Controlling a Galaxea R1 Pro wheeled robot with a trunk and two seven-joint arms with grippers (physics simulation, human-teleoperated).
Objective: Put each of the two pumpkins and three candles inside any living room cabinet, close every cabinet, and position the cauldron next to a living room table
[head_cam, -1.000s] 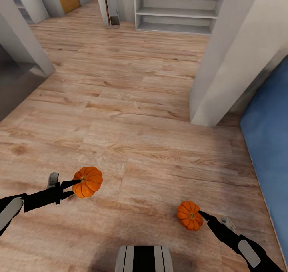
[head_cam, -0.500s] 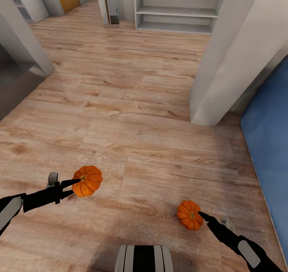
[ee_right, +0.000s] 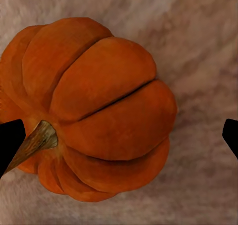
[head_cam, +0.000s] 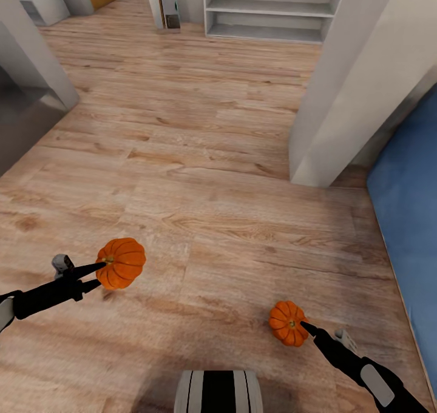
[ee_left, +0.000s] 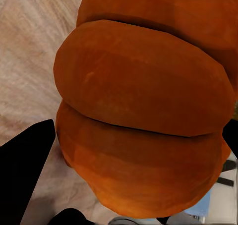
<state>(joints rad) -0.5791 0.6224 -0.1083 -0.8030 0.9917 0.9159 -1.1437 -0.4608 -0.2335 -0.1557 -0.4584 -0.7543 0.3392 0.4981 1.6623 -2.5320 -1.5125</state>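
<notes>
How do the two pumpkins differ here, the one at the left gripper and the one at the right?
In the head view the left pumpkin looks larger and sits farther forward than the right pumpkin. The left gripper reaches its pumpkin from the left, the right gripper from the right. Both are orange and ribbed, but only the left one is above the wooden floor.
</notes>
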